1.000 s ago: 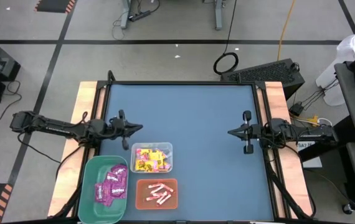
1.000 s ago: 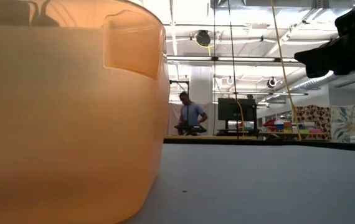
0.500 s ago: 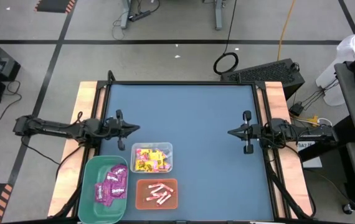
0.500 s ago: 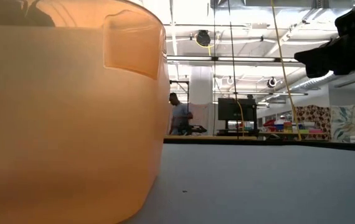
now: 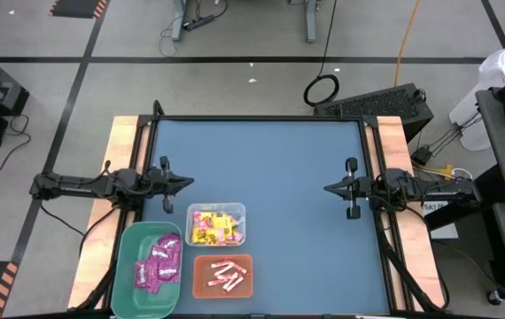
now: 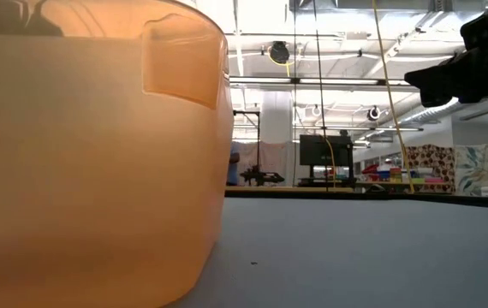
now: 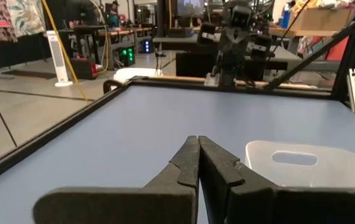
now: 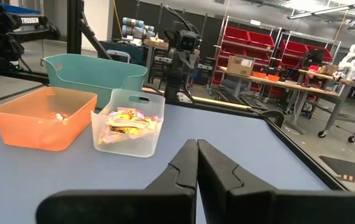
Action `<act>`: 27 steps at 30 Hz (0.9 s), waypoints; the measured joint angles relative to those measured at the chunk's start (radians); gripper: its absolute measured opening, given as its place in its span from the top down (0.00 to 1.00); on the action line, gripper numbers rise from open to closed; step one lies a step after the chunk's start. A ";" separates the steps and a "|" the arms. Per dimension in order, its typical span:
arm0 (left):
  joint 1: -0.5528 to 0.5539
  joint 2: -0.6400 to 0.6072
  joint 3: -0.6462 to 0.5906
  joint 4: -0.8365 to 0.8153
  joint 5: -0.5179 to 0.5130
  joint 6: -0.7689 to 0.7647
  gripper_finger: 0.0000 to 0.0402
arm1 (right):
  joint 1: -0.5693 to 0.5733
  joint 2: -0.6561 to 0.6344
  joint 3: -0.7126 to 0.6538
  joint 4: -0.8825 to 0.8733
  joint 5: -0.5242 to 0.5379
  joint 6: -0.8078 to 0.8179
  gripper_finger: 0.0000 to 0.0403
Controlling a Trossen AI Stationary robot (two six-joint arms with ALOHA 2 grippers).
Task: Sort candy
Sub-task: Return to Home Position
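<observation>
White lettering is seen on a dark machine part [image 8: 31, 20], far left, and reads 'TROSSEN'.

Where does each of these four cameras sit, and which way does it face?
High: above the table, facing straight down; both arms show, left gripper and right gripper pointing inward.
Low: at tabletop height, facing level across; orange bin fills its left, right arm top right.
Left wrist: on the left arm, facing the right arm past its own shut fingers.
Right wrist: on the right arm, facing the left arm past its shut fingers.
Shared: both wrist views show the clear bin.
</observation>
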 joint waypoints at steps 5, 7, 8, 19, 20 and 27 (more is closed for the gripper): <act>0.000 -0.069 0.000 -0.033 0.002 -0.017 0.98 | 0.000 0.000 0.000 0.000 0.000 0.000 1.00; 0.000 -0.091 0.000 -0.034 0.003 -0.003 0.98 | 0.000 0.000 0.000 0.000 0.000 0.000 1.00; 0.000 -0.099 0.000 -0.034 0.003 0.002 0.98 | 0.000 0.000 0.000 0.000 0.000 0.000 1.00; 0.002 -0.106 0.000 -0.042 0.022 -0.001 0.98 | 0.000 0.000 0.000 0.003 0.000 0.000 1.00; 0.002 -0.106 0.000 -0.044 0.036 -0.001 0.98 | 0.000 0.000 0.000 0.003 0.000 0.000 1.00; 0.002 -0.106 0.000 -0.052 0.080 0.001 0.98 | 0.000 0.000 0.000 0.003 0.000 0.000 1.00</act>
